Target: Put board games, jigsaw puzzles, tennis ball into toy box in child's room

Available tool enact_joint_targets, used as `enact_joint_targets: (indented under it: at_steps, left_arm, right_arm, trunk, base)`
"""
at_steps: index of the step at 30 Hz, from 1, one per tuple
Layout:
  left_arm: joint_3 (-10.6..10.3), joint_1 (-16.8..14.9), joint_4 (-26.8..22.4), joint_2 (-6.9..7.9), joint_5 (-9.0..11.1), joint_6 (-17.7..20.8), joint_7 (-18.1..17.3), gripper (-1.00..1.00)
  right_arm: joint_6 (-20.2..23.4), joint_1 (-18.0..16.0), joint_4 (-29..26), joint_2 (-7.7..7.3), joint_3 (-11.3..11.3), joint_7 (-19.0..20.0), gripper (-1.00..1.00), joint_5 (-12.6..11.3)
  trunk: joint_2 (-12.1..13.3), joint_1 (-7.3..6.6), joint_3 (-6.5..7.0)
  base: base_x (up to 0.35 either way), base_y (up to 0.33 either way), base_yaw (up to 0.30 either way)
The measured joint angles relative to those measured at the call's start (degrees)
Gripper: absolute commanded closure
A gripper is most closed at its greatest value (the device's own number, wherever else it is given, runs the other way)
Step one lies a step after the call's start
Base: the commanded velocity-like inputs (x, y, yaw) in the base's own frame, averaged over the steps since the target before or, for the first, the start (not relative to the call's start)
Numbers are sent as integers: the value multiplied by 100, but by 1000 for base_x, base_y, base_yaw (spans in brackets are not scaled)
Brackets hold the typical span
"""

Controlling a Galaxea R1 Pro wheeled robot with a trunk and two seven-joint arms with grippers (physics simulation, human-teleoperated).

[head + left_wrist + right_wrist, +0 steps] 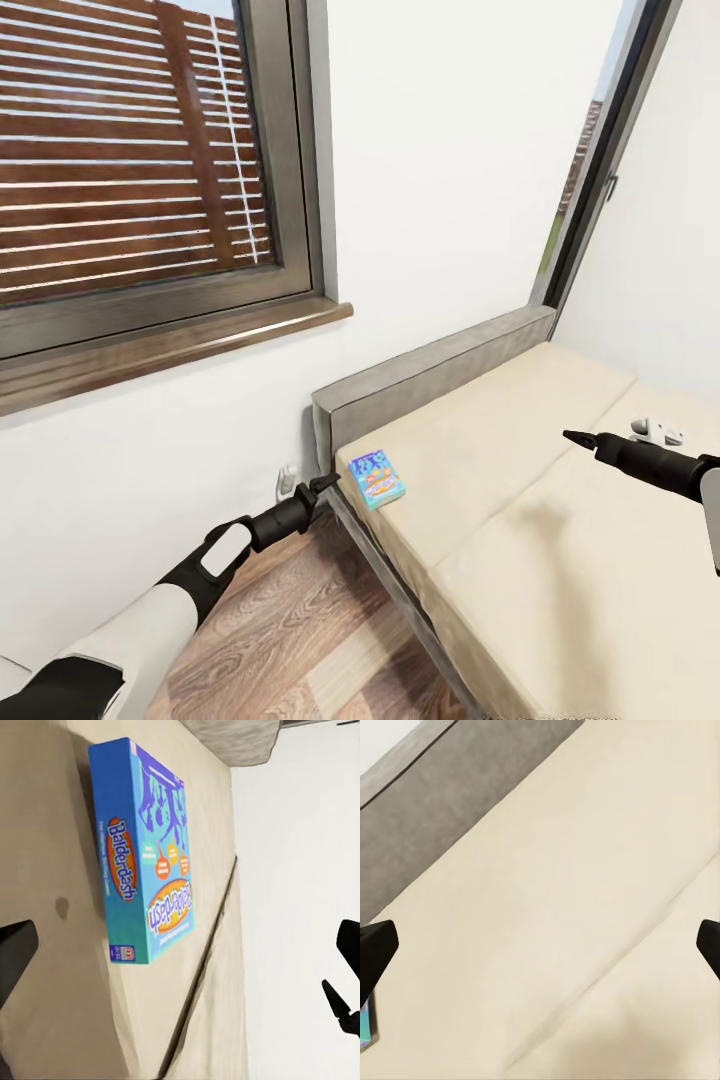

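One blue game box [377, 477] lies flat on the bed [520, 470], near the corner by the grey, felt-like headboard [430, 372]. The box is thin and rectangular with a glossy printed cover reading "Balderdash" [146, 855]. The mattress is plain beige cloth, split by one seam. The left end effector [325, 483] hangs just beside the bed's edge, close to the box, fingers spread wide with nothing between them. The right end effector [575, 437] is over the mattress, well apart from the box, also wide and empty. A small white object [655, 431] lies beyond it. Wood planks cover the floor [290, 630]; one wood-silled window [140, 170] shows brown slats.
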Motion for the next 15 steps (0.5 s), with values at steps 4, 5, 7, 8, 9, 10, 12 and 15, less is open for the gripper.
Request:
enact_joint_targets:
  at_steps: [4,5,7,8,9,10,12,15]
  left_arm:
    - [2,-2,-2,12,-6,21,1,-100]
    - [2,-2,-2,12,-7,21,1,-100]
    - [6,-5,-2,21,-11,29,0,-100]
    - [5,-5,-2,21,-11,29,0,-100]
    - [8,-6,-2,24,-13,32,-1,-100]
    - [8,-6,-2,24,-14,32,-1,-100]
    - [12,-8,-2,29,-21,37,-2,-100]
    - [13,-8,-2,30,-24,39,-2,-100]
  right_arm:
    - [1,0,0,-2,0,0,-100,-4]
    - [1,0,0,-2,0,0,-100,-4]
    - [3,1,-3,-3,0,0,-100,-7]
    - [3,1,-3,-3,0,0,-100,-7]
    - [4,1,-5,-4,0,1,-100,-8]
    - [4,1,-5,-4,0,1,-100,-8]
    - [5,1,-6,-5,0,2,-100,-12]
    - [6,1,-7,-5,0,3,-100,-14]
  trunk:
    - [-160,88,-72]
    - [-201,110,-90]
    - [-281,154,-126]
    - [-321,176,-144]
    - [-361,198,-162]
    - [-401,220,-180]
    - [-481,264,-215]
    - [-602,330,-269]
  base:
    - [0,0,0]
    - [0,0,0]
    - [0,0,0]
    - [0,0,0]
    - [0,0,0]
    - [0,0,0]
    - [0,0,0]
    - [0,0,0]
